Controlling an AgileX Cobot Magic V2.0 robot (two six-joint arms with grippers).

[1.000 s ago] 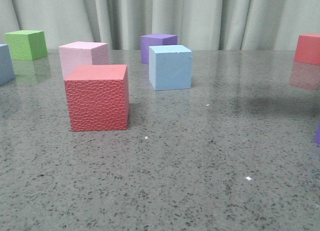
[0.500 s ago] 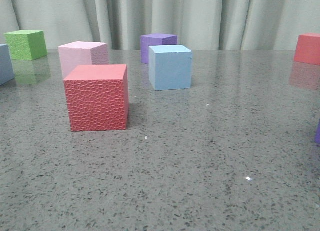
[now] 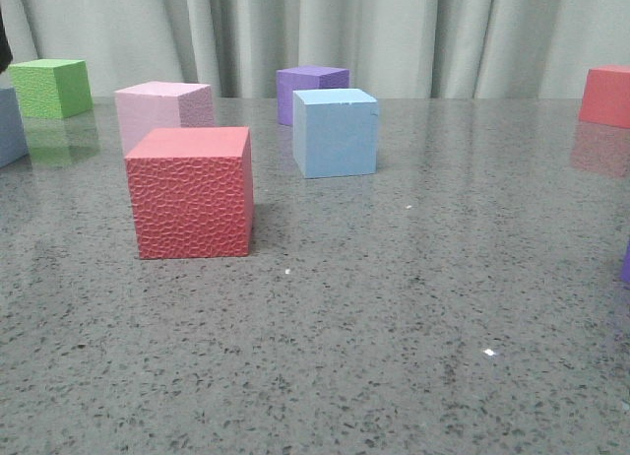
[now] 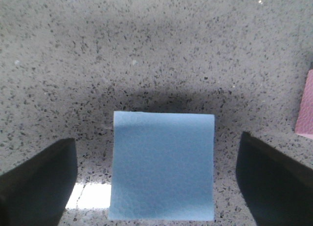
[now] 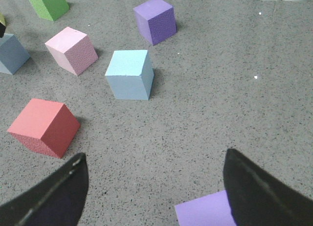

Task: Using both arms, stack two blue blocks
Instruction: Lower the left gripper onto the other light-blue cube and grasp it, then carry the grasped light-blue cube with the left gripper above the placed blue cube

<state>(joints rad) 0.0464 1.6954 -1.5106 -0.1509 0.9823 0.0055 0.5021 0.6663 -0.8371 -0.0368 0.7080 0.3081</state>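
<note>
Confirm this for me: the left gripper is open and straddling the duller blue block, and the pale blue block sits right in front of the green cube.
One thing is wrong. In the front view the pale blue block sits in front of the purple cube, not the green cube, which is far off to the left. The rest holds: the left wrist view shows the left gripper open around the duller blue block.

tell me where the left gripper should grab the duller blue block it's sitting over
Grip the duller blue block across its two flat side faces, coming straight down from above. The left gripper is open with a finger on either side, gaps on both, and the block sits square between them. The pink cube lies off to one side, probably clear.
</note>
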